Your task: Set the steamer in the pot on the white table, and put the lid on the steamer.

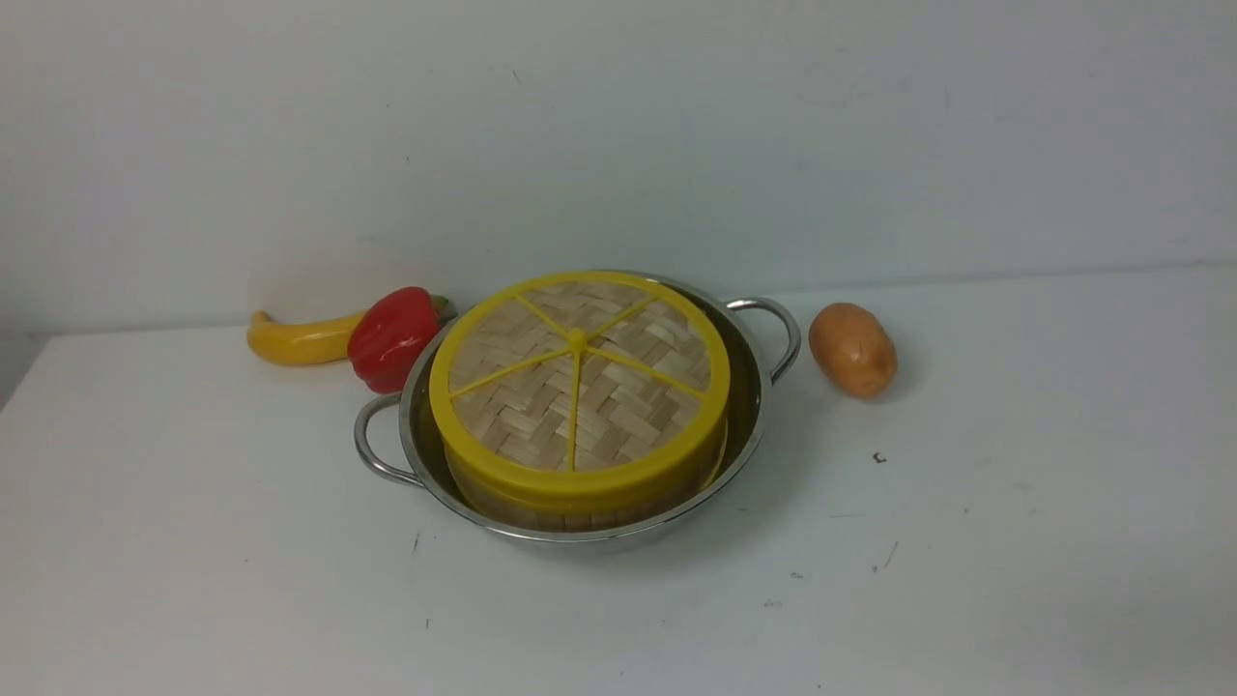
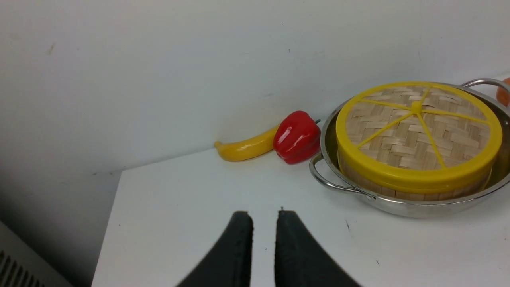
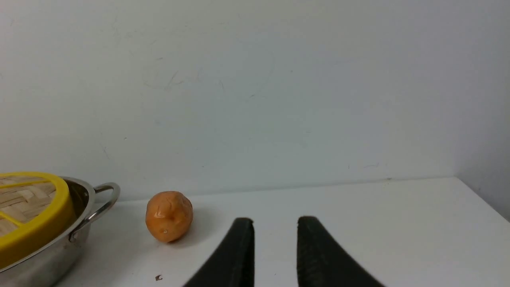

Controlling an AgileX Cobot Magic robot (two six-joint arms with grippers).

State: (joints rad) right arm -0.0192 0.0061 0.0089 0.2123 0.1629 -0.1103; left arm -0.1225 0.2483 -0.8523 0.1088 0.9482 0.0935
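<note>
The steel pot (image 1: 763,387) stands mid-table on the white table (image 1: 966,580). The steamer (image 1: 580,507) sits inside it, with only its bamboo wall showing. The woven lid (image 1: 578,372) with yellow rim and knob lies flat on top of the steamer and hides its contents. Neither gripper shows in the front view. In the left wrist view my left gripper (image 2: 263,213) is empty, fingers almost together, well short of the pot (image 2: 398,207) and lid (image 2: 416,131). In the right wrist view my right gripper (image 3: 275,221) is empty, fingers slightly parted, away from the pot (image 3: 51,255).
A yellow banana (image 1: 295,340) and a red pepper (image 1: 391,336) lie against the pot's far left side. A potato (image 1: 852,349) lies just right of the pot's right handle. A wall runs close behind. The table's left edge (image 2: 111,223) is near the left gripper.
</note>
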